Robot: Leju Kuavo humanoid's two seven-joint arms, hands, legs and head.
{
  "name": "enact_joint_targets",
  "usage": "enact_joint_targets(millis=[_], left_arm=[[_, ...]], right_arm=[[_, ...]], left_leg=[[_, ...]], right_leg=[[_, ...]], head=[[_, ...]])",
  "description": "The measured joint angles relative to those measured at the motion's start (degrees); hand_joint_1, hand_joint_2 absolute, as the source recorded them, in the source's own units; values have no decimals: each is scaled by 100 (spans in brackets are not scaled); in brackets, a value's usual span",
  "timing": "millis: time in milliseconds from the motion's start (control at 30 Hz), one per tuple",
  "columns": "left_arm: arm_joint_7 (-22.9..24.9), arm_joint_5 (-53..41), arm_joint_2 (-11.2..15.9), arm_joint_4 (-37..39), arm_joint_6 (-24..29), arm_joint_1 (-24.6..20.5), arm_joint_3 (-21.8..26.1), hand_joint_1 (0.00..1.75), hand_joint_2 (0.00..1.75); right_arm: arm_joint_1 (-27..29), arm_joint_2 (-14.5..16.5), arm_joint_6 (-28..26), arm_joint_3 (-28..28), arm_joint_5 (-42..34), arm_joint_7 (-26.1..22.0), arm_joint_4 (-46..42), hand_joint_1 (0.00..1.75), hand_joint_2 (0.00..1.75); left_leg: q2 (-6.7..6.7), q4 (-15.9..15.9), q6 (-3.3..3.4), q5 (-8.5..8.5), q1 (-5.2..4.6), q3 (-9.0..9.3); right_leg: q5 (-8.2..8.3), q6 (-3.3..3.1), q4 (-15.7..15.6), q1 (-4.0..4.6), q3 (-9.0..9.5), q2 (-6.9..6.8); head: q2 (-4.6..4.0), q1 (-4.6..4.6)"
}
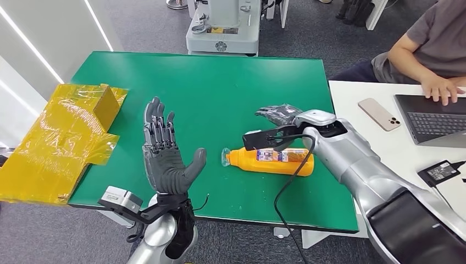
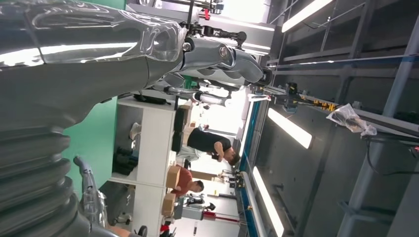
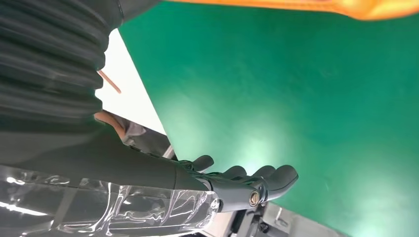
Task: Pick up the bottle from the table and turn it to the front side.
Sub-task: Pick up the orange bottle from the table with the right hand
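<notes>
The right robot hand hovers just behind the orange bottle, fingers spread, holding nothing; the left robot hand waits open-palmed. The bottle lies sideways on the green desk; a mid-body grasp looks steadiest.

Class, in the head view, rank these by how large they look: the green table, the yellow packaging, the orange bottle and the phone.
1. green table
2. yellow packaging
3. orange bottle
4. phone

None look alike, so the order holds.
</notes>
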Motion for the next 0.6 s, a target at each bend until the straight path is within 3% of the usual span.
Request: enact_joint_targets(millis=[600], left_arm=[[87, -44, -4, 0, -3, 86, -4, 0, 175]], right_arm=[[646, -251, -320, 16, -193, -1, 167, 0, 175]], left_leg=[[0, 0, 0, 0, 0, 0]], right_leg=[[0, 0, -1, 0, 0, 0]], head=[[0, 0]])
